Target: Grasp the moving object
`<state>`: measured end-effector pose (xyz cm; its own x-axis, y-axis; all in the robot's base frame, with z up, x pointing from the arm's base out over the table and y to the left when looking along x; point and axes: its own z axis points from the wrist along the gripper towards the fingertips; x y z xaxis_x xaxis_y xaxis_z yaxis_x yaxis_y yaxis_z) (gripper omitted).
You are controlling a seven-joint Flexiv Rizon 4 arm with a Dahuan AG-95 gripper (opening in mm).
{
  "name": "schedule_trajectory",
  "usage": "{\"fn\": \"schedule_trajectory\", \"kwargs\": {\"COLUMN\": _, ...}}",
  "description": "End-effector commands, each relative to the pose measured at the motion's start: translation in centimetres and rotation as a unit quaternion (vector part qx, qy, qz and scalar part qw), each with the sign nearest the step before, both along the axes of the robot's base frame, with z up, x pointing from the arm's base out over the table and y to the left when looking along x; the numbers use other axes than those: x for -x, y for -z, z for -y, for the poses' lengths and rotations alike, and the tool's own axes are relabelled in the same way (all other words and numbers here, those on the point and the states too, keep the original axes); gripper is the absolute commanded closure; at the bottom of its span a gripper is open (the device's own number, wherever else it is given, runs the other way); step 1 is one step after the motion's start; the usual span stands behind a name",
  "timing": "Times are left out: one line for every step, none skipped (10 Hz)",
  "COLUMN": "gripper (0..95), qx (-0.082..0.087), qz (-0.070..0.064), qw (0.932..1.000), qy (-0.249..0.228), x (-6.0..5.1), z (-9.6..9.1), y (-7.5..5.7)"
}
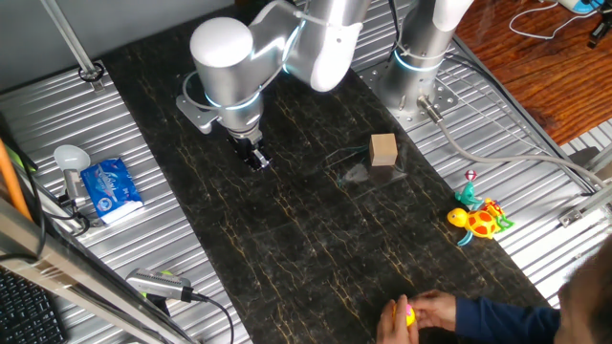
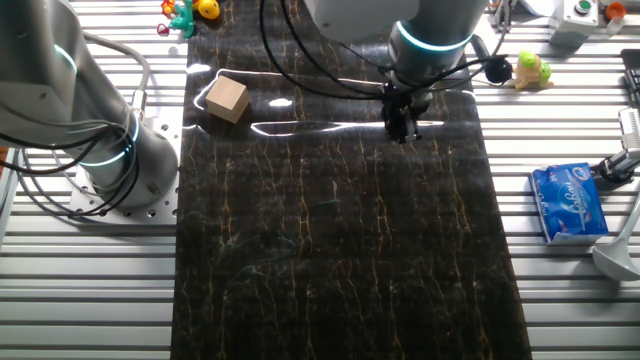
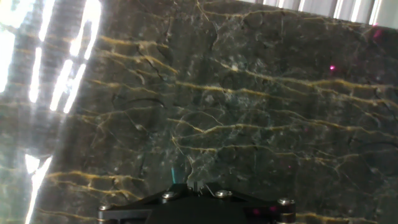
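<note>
The moving object (image 1: 409,316) is a tiny yellow toy with a pink top. A person's hand (image 1: 430,311) holds it at the near edge of the dark marble mat (image 1: 316,239). It does not show in the other fixed view or in the hand view. My gripper (image 1: 256,159) hangs low over the far left part of the mat, well away from the toy, with its fingers together and nothing between them. It also shows in the other fixed view (image 2: 403,126) and at the bottom edge of the hand view (image 3: 198,185), which looks at bare mat.
A tan wooden cube (image 1: 383,149) (image 2: 227,99) stands on the mat near the second arm's base (image 1: 416,72). A yellow-red-teal turtle toy (image 1: 481,220) lies on the ribbed metal at the right. A blue packet (image 1: 110,188) (image 2: 570,203) and a white spoon (image 1: 71,159) lie at the left.
</note>
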<state>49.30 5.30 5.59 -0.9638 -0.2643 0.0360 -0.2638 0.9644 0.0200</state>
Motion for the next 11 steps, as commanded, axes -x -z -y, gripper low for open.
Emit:
{"fn": "schedule_trajectory", "kwargs": {"gripper": 95.0, "qx": 0.002, "qz": 0.003, "qw": 1.0000, "qy": -0.002, "x": -0.01, "z": 0.12, "y": 0.11}}
{"fn": "schedule_trajectory", "kwargs": {"gripper": 95.0, "qx": 0.002, "qz": 0.003, "qw": 1.0000, "qy": -0.002, "x": 0.00, "z": 0.12, "y": 0.11}}
{"fn": "schedule_trajectory", "kwargs": {"gripper": 95.0, "qx": 0.001, "qz": 0.003, "qw": 1.0000, "qy": -0.002, "x": 0.00, "z": 0.12, "y": 0.11}}
{"fn": "schedule_trajectory", "kwargs": {"gripper": 95.0, "qx": 0.001, "qz": 0.003, "qw": 1.0000, "qy": -0.002, "x": 0.00, "z": 0.12, "y": 0.11}}
{"fn": "schedule_trajectory", "kwargs": {"gripper": 95.0, "qx": 0.001, "qz": 0.003, "qw": 1.0000, "qy": -0.002, "x": 0.00, "z": 0.12, "y": 0.11}}
{"fn": "schedule_trajectory", "kwargs": {"gripper": 95.0, "qx": 0.002, "qz": 0.004, "qw": 1.0000, "qy": -0.002, "x": 0.00, "z": 0.12, "y": 0.11}}
{"fn": "schedule_trajectory", "kwargs": {"gripper": 95.0, "qx": 0.001, "qz": 0.007, "qw": 1.0000, "qy": -0.003, "x": 0.00, "z": 0.12, "y": 0.11}}
{"fn": "schedule_trajectory", "kwargs": {"gripper": 95.0, "qx": 0.001, "qz": 0.010, "qw": 0.9999, "qy": -0.006, "x": 0.00, "z": 0.12, "y": 0.11}}
{"fn": "schedule_trajectory", "kwargs": {"gripper": 95.0, "qx": 0.002, "qz": 0.014, "qw": 0.9999, "qy": -0.004, "x": 0.00, "z": 0.12, "y": 0.11}}
{"fn": "schedule_trajectory", "kwargs": {"gripper": 95.0, "qx": 0.003, "qz": 0.016, "qw": 0.9999, "qy": -0.002, "x": 0.00, "z": 0.12, "y": 0.11}}
{"fn": "schedule_trajectory", "kwargs": {"gripper": 95.0, "qx": 0.004, "qz": 0.015, "qw": 0.9999, "qy": -0.001, "x": 0.00, "z": 0.12, "y": 0.11}}
